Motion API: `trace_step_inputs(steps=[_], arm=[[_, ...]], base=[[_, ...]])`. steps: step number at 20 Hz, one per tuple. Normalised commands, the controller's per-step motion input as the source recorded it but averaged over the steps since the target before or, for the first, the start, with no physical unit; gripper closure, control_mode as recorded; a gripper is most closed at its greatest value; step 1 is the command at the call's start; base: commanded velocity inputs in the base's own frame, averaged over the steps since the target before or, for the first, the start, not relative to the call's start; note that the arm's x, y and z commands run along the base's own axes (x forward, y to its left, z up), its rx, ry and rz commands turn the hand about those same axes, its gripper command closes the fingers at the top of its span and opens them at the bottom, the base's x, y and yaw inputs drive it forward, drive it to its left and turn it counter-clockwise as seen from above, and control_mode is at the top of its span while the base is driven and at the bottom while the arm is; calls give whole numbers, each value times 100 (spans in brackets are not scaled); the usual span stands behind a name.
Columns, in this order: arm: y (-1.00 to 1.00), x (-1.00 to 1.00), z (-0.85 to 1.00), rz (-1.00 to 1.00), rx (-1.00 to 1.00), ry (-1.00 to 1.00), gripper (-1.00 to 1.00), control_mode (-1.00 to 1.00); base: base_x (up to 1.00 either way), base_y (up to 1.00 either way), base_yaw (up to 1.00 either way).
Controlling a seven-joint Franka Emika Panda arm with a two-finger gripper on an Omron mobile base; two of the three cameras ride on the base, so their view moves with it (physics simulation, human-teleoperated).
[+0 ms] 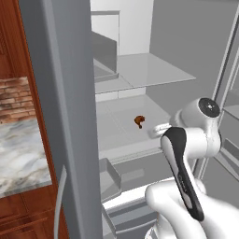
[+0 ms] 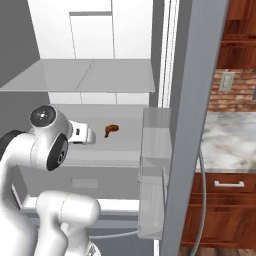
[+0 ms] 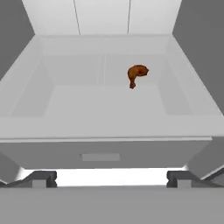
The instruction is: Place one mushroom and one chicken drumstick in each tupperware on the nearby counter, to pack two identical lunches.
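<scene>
The claw [image 3: 111, 179] stands with its two dark tips wide apart and nothing between them, only their blunt upper ends rising at the bottom of the hand view. In the base views the white wrist and forearm cover the claw itself, so its fingers cannot be made out there.

Ahead of the claw, well apart from it and a little to its right, a chicken drumstick [image 3: 137, 75] lies on a pale grey fridge shelf [image 3: 105, 103]. It is small, glossy red-brown, rounded at the meaty end and narrowing to a short darker stub that points toward the claw. Its surface detail is too small to read in the base views, where it shows as a brown speck [image 1: 139, 121] [image 2: 111, 130].

The shelf is smooth, matte and tray-like, with low sloping walls and a flat front lip nearest the claw. Above it a thin, flat glass-like shelf [image 2: 85, 75] spans the fridge.

Far off to either side, beyond the open grey fridge doors, the tabletop [image 1: 21, 156] [image 2: 227, 140] shows as veined white-grey marble over reddish-brown wood cabinets, cut off by the doors and the picture edges. A brick wall [image 1: 16, 98] rises behind it.
</scene>
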Motion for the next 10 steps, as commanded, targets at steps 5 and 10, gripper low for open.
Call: trace_step_inputs(steps=[5, 10], arm=[[0, 58, -31, -3, 0, 7, -100, -100], [0, 64, -28, -5, 0, 11, -100, -100]], base=[[0, 0, 0], [0, 0, 0]])
